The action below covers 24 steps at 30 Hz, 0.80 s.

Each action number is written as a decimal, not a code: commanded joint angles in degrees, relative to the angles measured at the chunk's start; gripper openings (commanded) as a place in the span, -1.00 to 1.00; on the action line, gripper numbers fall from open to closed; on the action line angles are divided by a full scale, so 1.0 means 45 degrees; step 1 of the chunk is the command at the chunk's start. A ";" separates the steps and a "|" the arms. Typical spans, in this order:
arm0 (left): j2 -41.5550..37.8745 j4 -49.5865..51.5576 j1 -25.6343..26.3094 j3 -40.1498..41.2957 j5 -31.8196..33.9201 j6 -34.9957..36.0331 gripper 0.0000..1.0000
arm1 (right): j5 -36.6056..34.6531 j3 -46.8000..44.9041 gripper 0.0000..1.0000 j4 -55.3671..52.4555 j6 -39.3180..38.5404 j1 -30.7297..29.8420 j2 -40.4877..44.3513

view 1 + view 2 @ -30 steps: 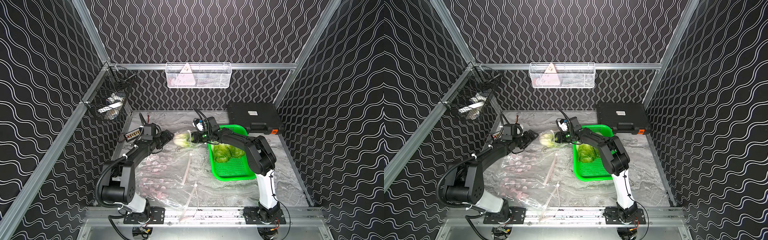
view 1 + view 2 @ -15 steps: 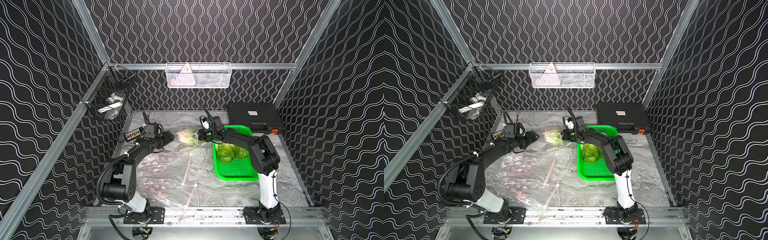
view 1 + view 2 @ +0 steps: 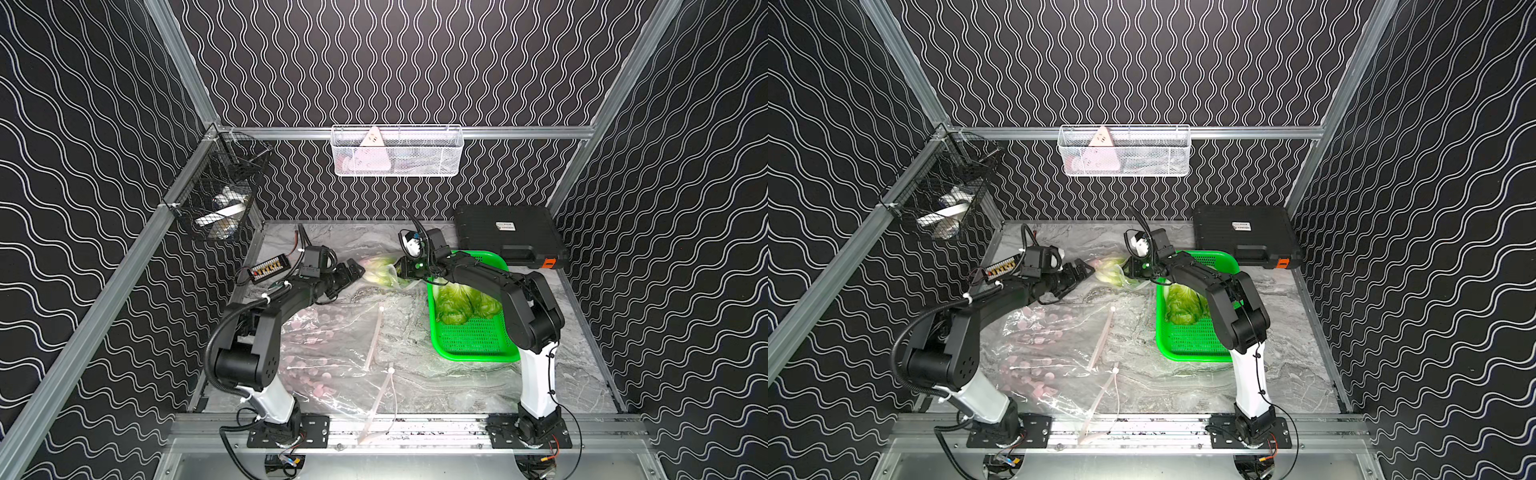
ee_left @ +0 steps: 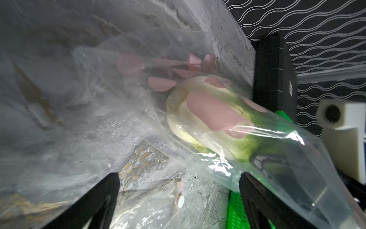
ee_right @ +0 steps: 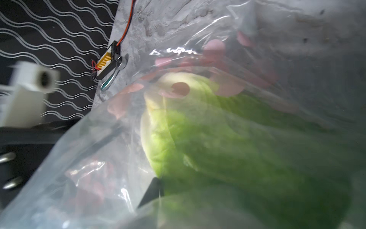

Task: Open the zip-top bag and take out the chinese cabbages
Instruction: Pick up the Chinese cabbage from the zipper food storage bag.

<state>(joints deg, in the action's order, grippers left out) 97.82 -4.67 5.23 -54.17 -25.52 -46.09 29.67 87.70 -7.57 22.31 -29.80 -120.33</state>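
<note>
Bag [image 4: 297,168] holds one cabbage [image 4: 208,126], green tray [image 3: 473,338] seemingly two; left claw [image 4: 179,176] spread, right claw [image 3: 402,271] unclear.

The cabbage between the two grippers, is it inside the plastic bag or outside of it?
Inside. In both wrist views the clear, pink-spotted bag wraps over the cabbage.

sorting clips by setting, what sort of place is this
Likely a lab robot test cell: wavy-patterned black walls on an aluminium frame, left arm and right arm bolted to a front rail.
</note>
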 commanded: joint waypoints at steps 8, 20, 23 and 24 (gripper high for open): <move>0.1316 -0.4146 0.0048 -0.0275 -0.0170 -0.3418 0.98 | 0.2230 0.0093 -0.65 -0.0136 -0.0875 0.0032 -0.0246; 0.2909 -0.5486 0.0106 -0.0558 -0.0394 -0.4253 -0.62 | 0.1886 0.0169 -0.73 -0.0703 -0.1593 0.0035 -0.0100; 0.2921 -0.5087 0.0087 -0.0635 -0.0331 -0.3915 -1.00 | 0.2032 0.0103 -0.51 -0.0985 -0.2015 0.0040 0.0050; 0.2889 -0.4922 0.0058 -0.0637 -0.0280 -0.3795 -1.00 | 0.2051 0.0072 -0.46 -0.1074 -0.2185 0.0041 0.0114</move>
<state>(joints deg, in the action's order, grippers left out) 110.72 -26.50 5.63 -56.53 -26.79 -64.34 38.00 87.90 -10.41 15.59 -29.61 -120.97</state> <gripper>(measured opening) 0.053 0.263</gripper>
